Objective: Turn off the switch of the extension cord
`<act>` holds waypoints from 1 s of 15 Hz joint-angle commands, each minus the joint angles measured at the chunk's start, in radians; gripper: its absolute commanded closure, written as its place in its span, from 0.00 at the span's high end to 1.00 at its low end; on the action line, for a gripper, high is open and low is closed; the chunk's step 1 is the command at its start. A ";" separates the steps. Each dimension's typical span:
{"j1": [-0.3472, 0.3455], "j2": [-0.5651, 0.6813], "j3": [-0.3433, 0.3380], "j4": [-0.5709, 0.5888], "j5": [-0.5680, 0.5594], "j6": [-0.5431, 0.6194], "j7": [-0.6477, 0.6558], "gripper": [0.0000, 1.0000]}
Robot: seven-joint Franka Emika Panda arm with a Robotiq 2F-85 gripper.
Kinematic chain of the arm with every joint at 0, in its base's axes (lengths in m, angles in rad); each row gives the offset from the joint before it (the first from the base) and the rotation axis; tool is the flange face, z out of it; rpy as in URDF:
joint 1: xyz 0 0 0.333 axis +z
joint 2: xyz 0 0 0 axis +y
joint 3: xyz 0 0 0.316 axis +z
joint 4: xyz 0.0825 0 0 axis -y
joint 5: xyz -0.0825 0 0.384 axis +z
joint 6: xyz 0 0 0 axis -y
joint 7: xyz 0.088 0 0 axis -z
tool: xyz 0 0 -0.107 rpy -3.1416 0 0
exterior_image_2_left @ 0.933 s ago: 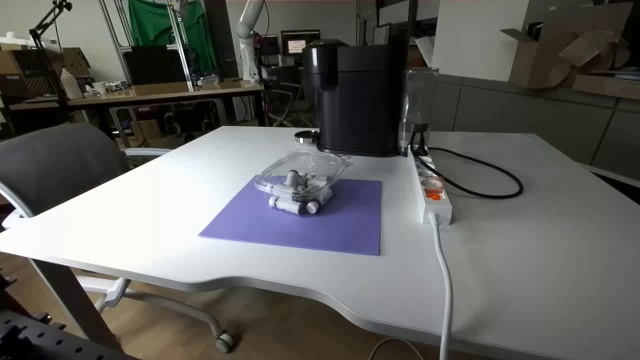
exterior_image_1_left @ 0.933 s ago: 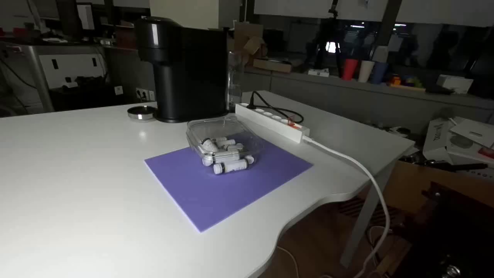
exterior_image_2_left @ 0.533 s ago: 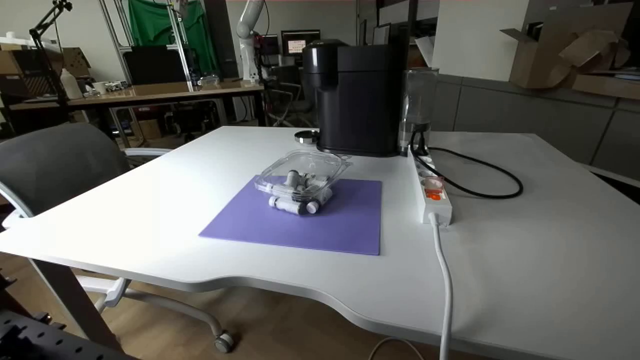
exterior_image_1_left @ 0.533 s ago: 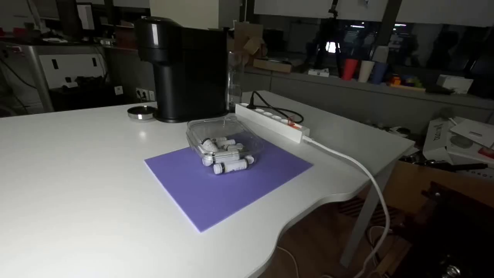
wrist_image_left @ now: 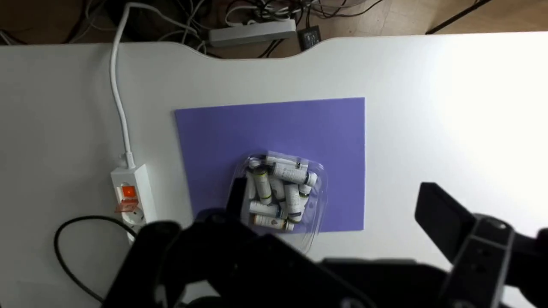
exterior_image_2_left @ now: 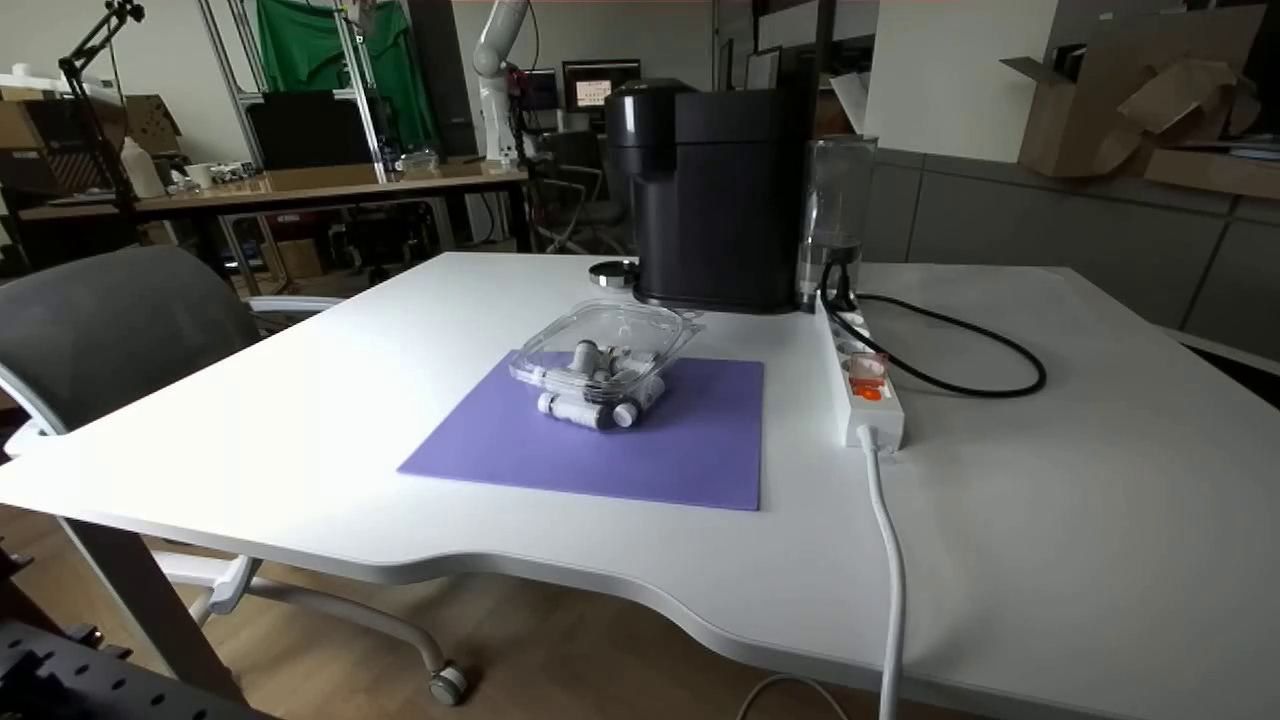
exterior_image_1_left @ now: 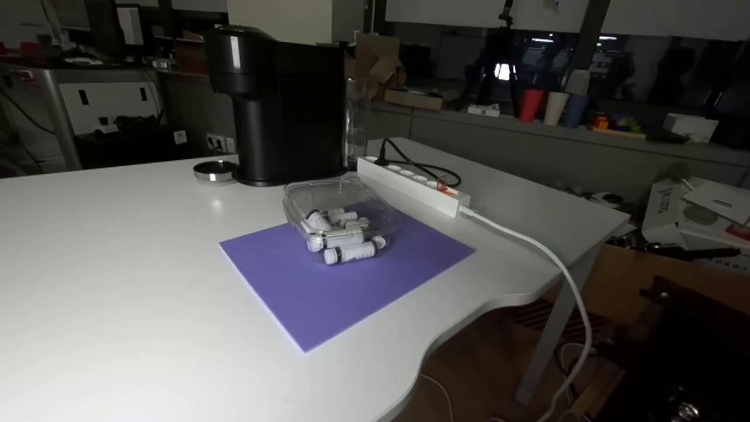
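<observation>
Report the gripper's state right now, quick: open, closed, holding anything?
Gripper: open, its fingers wide apart in the wrist view, holding nothing.

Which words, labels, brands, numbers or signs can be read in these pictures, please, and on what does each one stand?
"OBOT": on the large white box, in an exterior view; perhaps an R stands before it.
Box side: sideways lettering, too blurred to read.
Vials: printed labels, too small to read.
Black block: pale marks, too small.
Screen: too blurred.
Switch: no sign can be made out.
</observation>
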 commanded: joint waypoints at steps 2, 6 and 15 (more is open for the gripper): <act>-0.044 0.052 -0.013 -0.006 -0.080 0.174 0.015 1.00; -0.088 0.169 -0.067 0.020 -0.125 0.289 -0.025 1.00; -0.160 0.516 -0.247 0.157 -0.092 0.386 -0.304 1.00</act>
